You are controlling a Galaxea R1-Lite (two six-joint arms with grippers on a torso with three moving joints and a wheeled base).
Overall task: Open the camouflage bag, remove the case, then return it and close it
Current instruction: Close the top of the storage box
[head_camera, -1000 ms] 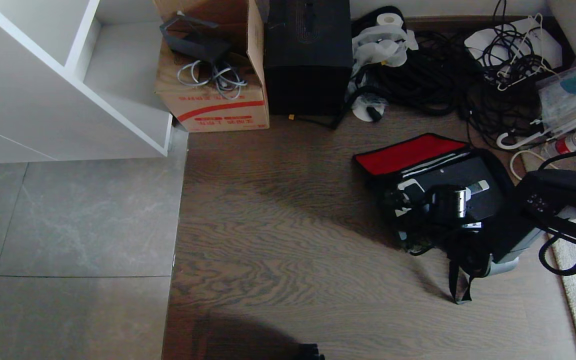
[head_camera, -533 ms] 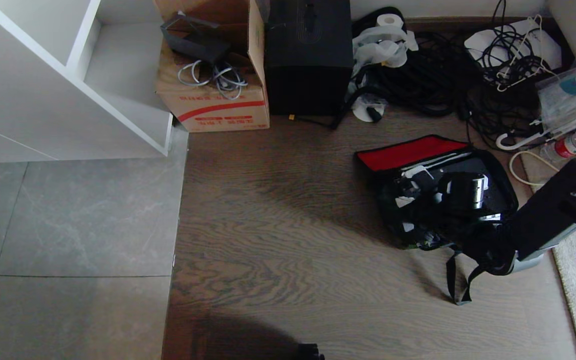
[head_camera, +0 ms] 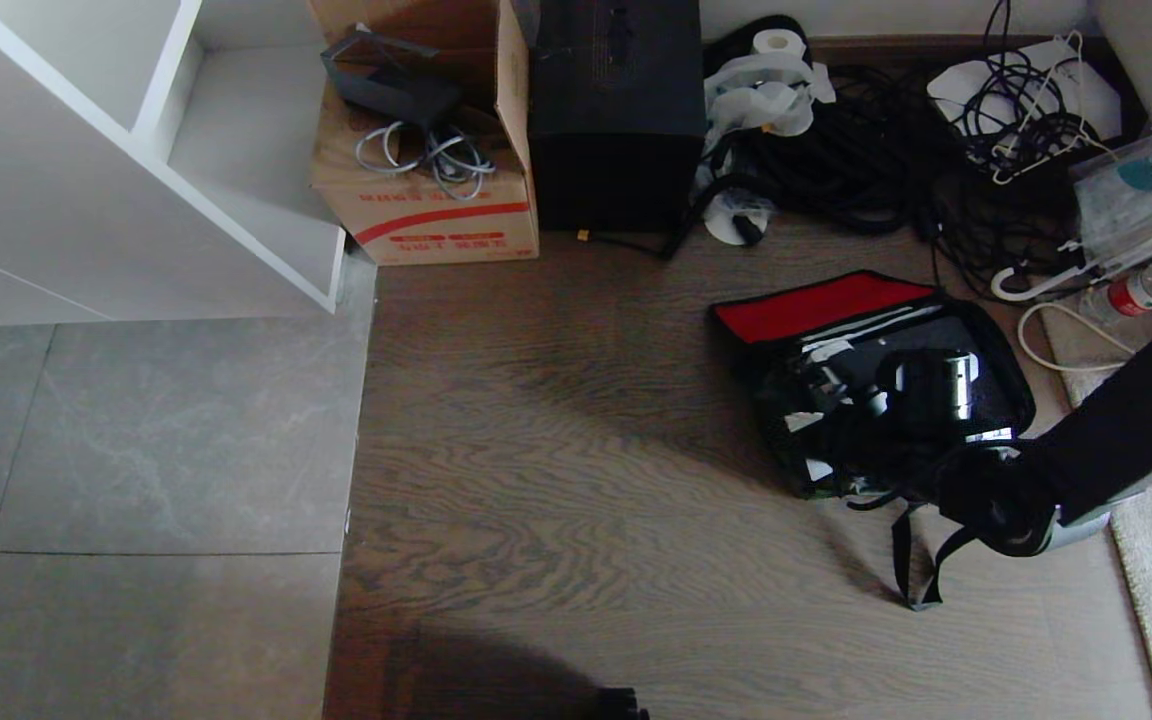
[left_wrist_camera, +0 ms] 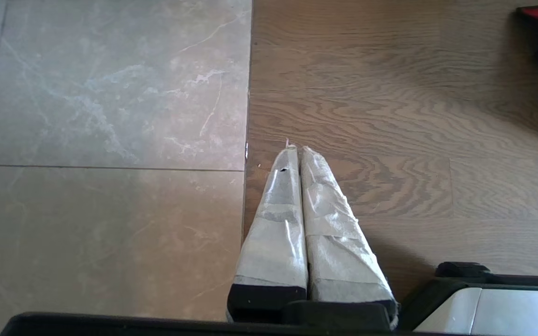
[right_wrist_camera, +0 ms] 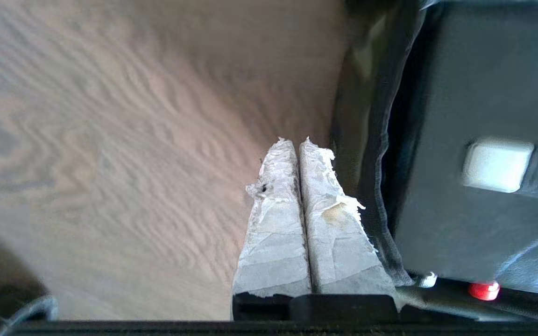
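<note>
Lying open on the wood floor (head_camera: 576,480) in the head view, the bag (head_camera: 804,478) shows its red lid lining (head_camera: 816,305) folded back toward the wall, with the case (head_camera: 936,345) resting flat inside it. The right arm (head_camera: 1116,440) reaches in from the right edge, and the right tool (head_camera: 841,385) sits low over the bag's left part, above the case; its grip cannot be read here. A black strap (head_camera: 906,560) trails from the bag onto the floor. A cardboard box (head_camera: 426,190) and a black upright box (head_camera: 616,110) stand by the far wall, beside a tangle of cables (head_camera: 886,150). In the left wrist view, the left tool (left_wrist_camera: 295,148) hangs above the seam between grey tile (left_wrist_camera: 105,140) and wood, its taped fingers (left_wrist_camera: 278,224) pressed together on nothing. In the right wrist view, the right tool (right_wrist_camera: 295,141) has its taped fingers (right_wrist_camera: 339,242) clenched together, empty, just beside the bag's rim (right_wrist_camera: 367,140), with the case's black face (right_wrist_camera: 460,93), silver handle end (right_wrist_camera: 498,164) and red latch (right_wrist_camera: 483,290) close by.
</note>
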